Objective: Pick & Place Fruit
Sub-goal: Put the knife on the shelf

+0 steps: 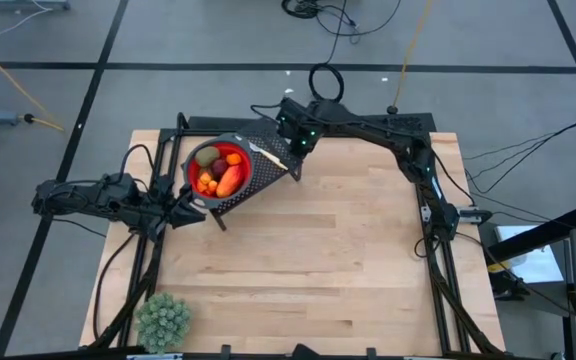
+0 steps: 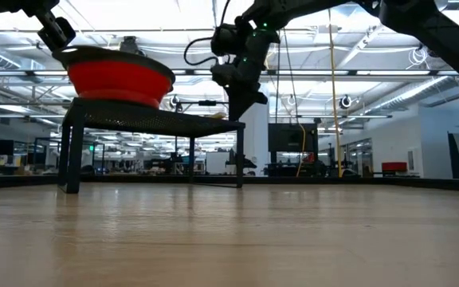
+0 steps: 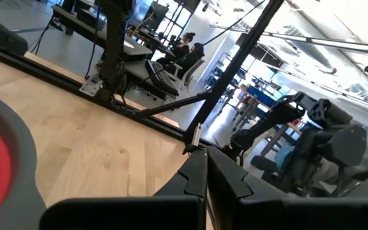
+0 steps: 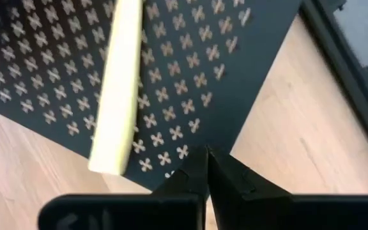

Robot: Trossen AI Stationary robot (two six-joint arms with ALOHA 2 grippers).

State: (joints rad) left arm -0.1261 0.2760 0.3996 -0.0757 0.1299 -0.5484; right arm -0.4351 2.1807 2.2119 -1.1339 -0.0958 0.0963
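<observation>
Fruit [image 1: 220, 172] all sits heaped in the red bowl [image 1: 199, 168], which stands on the black perforated rack [image 1: 268, 160] at the far left of the wooden table [image 1: 308, 270]. I make out a long orange piece, small orange bits and a brownish-green oval; the rest are too small to sort. My left gripper [image 1: 184, 209] is at the bowl's grey rim on my near side, fingers pressed together with nothing visible between them. My right gripper [image 1: 300, 143] hangs over the rack's near-right corner, fingers [image 4: 193, 176] closed tip to tip on nothing, just above the punched metal. A pale yellow stick [image 4: 115, 89] lies flat on the rack beside it, touching neither finger. Spiky green plant [image 1: 163, 320] stands at the near left corner, well apart. Judgement on handling: these toy pieces look light, hard and smooth-skinned, so likely to squirt out of a hard pinch; the round ones will roll. I would open first, come down from above, take the long piece across its middle, and pinch small ones at their widest girth, gently.
</observation>
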